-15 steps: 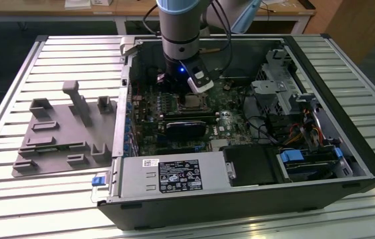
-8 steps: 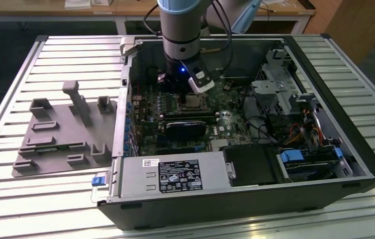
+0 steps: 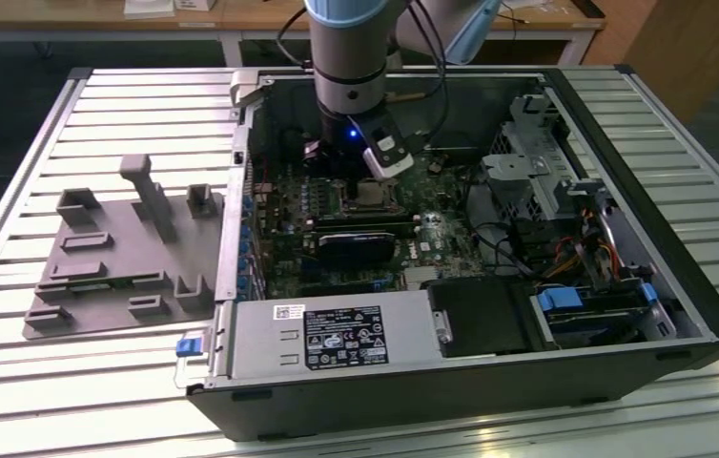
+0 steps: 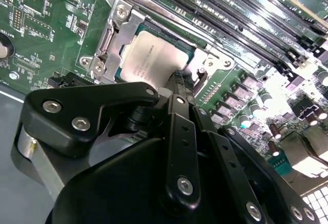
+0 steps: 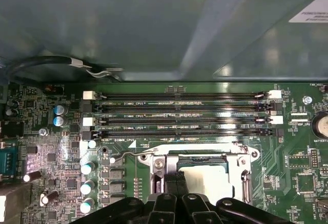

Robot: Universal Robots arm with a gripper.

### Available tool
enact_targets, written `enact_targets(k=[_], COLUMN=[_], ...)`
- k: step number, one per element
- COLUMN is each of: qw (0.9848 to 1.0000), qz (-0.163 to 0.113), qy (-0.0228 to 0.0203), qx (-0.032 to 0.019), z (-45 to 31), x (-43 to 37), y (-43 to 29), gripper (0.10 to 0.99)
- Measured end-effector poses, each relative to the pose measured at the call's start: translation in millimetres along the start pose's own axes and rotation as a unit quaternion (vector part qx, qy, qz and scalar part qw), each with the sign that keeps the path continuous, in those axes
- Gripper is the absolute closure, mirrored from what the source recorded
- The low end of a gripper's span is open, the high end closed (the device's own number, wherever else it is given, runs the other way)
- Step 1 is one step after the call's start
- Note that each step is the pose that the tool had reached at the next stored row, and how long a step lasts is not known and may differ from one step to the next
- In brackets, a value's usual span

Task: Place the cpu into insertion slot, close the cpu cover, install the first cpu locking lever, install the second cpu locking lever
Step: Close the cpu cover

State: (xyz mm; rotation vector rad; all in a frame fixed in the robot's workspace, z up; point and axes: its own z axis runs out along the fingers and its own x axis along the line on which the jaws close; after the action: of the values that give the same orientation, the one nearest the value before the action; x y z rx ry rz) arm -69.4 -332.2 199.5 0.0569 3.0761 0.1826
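Gripper [image 4: 179, 80] closed, empty, tips at edge of cpu [image 4: 152, 55] | cpu lying in insertion slot [image 5: 200, 159], cpu cover [image 4: 108, 38] down around it | risk, judged: tips skidding across cpu top, scratching it or shifting cover, if pressed off-centre; locking lever [image 5: 125, 155] springing loose

Arm [image 3: 357, 57] cut off at the 12 o'clock edge of the exterior view, cpu [image 4: 154, 60] with its near side hidden behind the gripper [image 4: 180, 78] in both wrist views, one side of the cpu cover [image 4: 115, 34] hidden as well
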Motion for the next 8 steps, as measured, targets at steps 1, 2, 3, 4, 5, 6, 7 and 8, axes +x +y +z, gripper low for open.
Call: enact_targets(k=[1,2,3,4,5,6,7,8], qw=[1.0000,1.0000,1.0000,1.0000,1.0000,1.0000,1.0000,1.0000], qz=[0.000,0.000,0.000,0.000,0.000,0.000,0.000,0.000], qy=[0.0000,0.0001,0.0000,0.0000,0.0000,0.0000,0.0000,0.0000], qx=[0.0000,0.0002,0.0001,0.0001,0.0000,0.0000,0.0000,0.0001], z=[-0.2,-0.7,-1.3,-2.3,-3.7,-5.4,-7.1,-8.9], x=[-0.1,-0.1,-0.1,-0.2,-0.3,-0.4,-0.5,-0.6], y=[0.1,0.1,0.2,0.3,0.5,0.7,0.9,1.1], gripper=[0.984,0.984,0.984,0.984,0.984,0.984,0.984,0.984])
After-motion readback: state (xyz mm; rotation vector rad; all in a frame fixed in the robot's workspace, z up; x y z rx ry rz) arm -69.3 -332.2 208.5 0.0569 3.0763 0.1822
